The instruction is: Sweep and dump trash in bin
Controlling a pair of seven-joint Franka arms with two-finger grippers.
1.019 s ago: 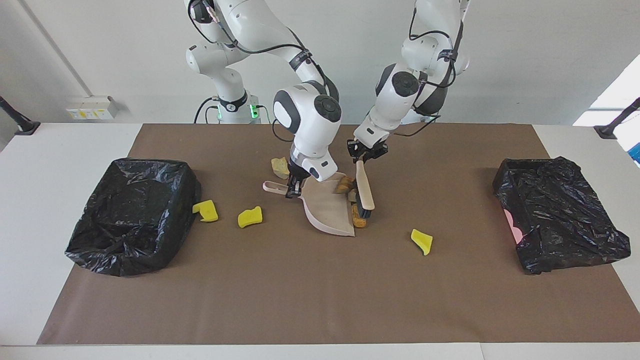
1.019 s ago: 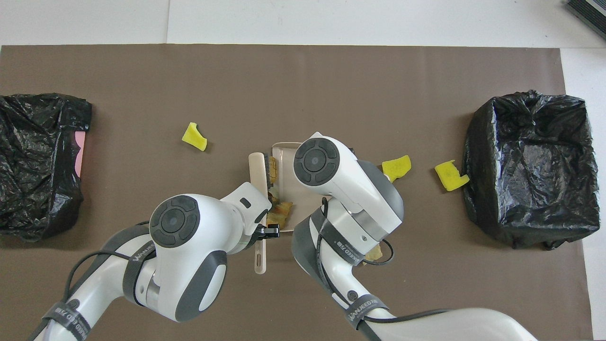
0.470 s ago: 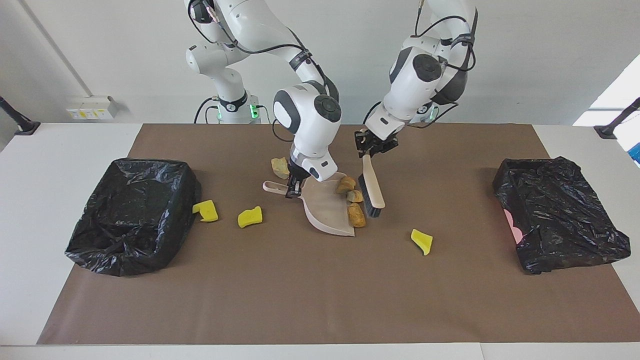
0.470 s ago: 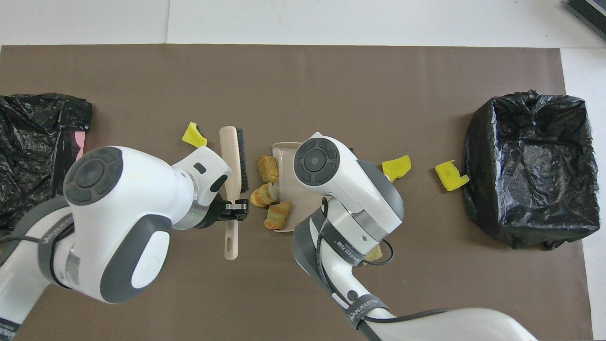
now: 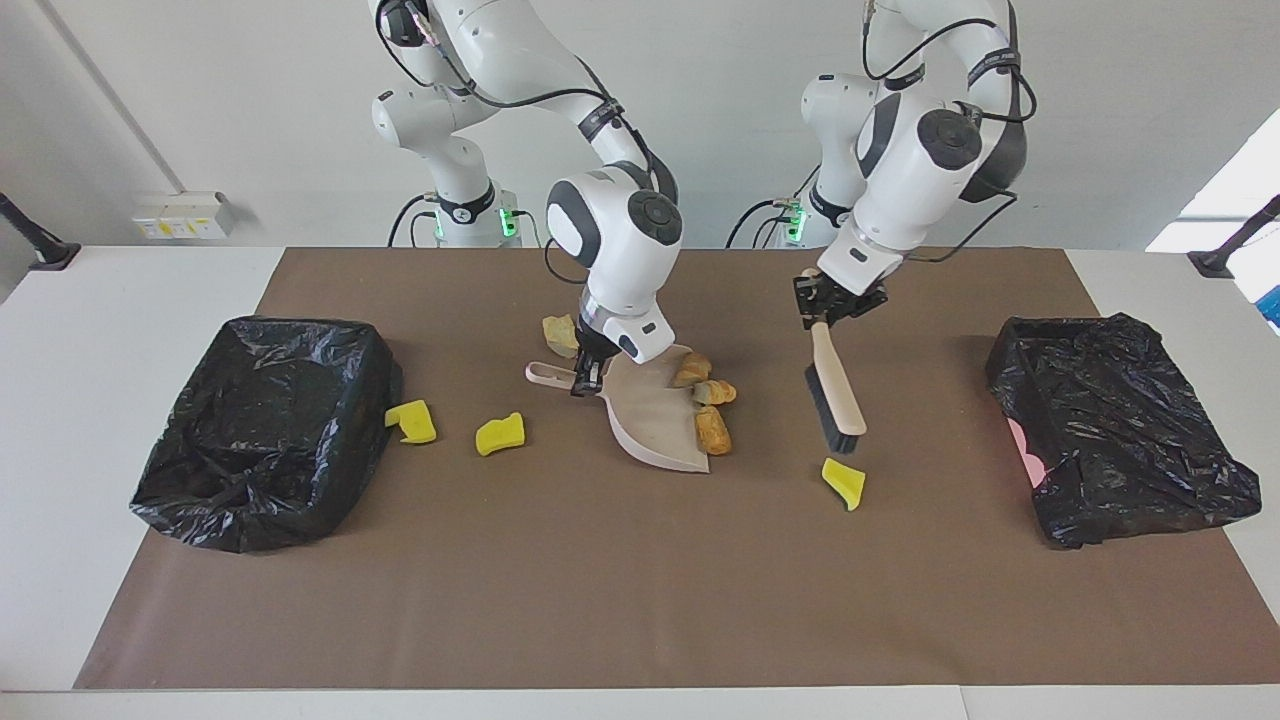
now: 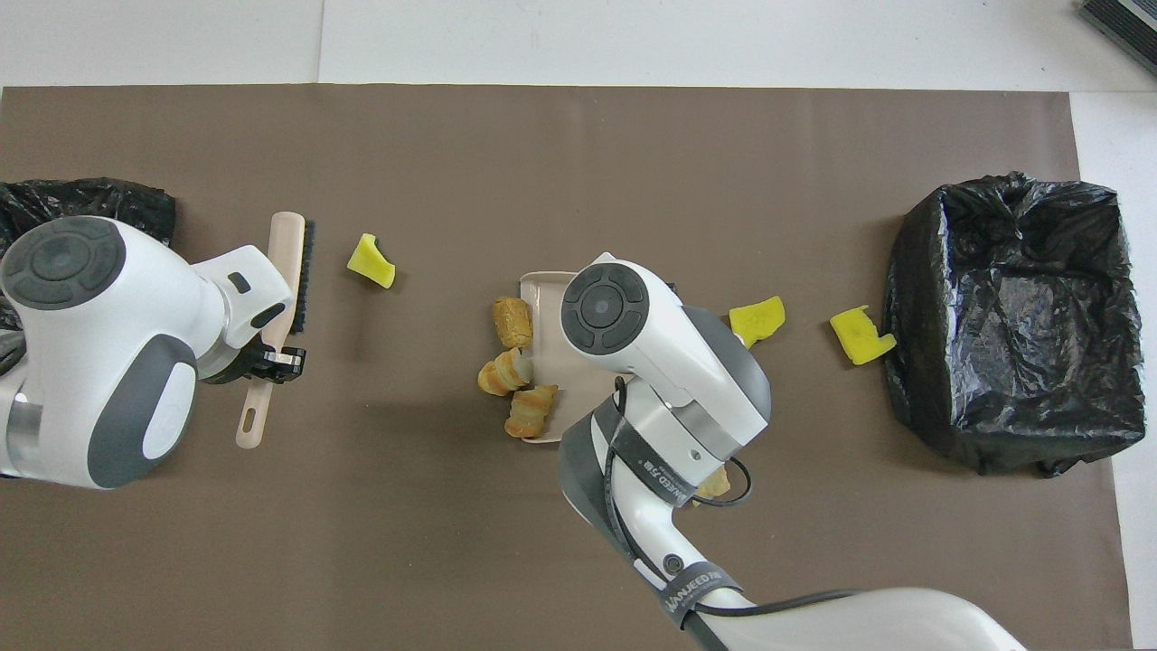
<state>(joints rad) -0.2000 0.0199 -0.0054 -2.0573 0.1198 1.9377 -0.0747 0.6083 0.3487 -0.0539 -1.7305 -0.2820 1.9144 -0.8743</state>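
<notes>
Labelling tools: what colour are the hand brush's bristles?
Black, on the beige-handled hand brush; clearest in the facing view.

arms: glossy white shells | joints: dark grey caps | cables: black

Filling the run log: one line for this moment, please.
left gripper: holds brush over mat | right gripper: holds dustpan handle | three bread lumps at dustpan lip

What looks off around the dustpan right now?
Three brown lumps sit at the dustpan mouth's edge, not fully inside, while the left gripper holds the brush away, beside a yellow scrap.
</notes>
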